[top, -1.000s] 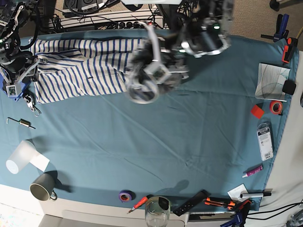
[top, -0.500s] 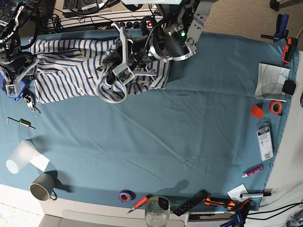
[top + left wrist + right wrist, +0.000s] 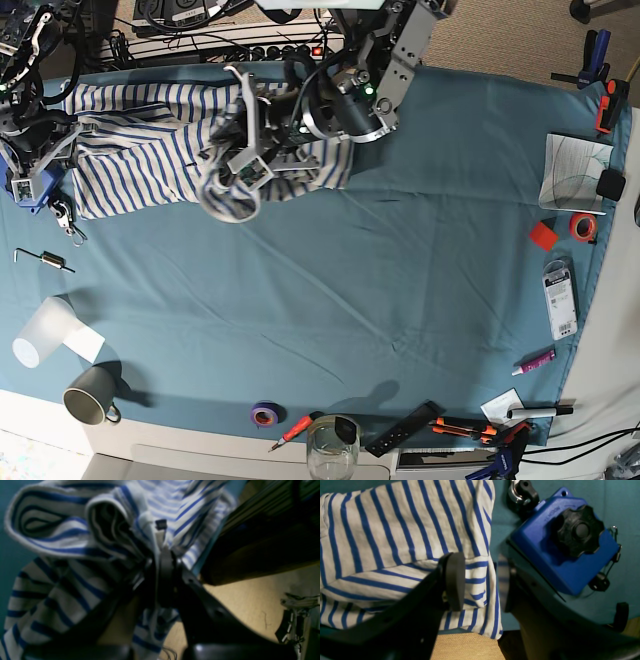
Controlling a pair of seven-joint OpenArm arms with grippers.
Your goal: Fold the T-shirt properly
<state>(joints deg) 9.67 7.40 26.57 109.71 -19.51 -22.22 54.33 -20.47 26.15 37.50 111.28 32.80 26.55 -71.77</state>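
The striped T-shirt lies bunched at the table's far left corner on the teal cloth. My left gripper hangs over its middle. The left wrist view shows that gripper shut on a gathered fold of the T-shirt, which droops in loops around the fingers. At the T-shirt's left end is my right gripper. In the right wrist view it stands open, its fingers straddling the T-shirt's edge without pinching it.
A blue clamp sits right beside my right gripper, at the table's left edge. A plastic cup, mug, tape roll, glass and hand tools line the front. Papers and red tape lie at the right.
My left arm has swung left, dragging the T-shirt's right part over toward its left half. The right arm has not moved.
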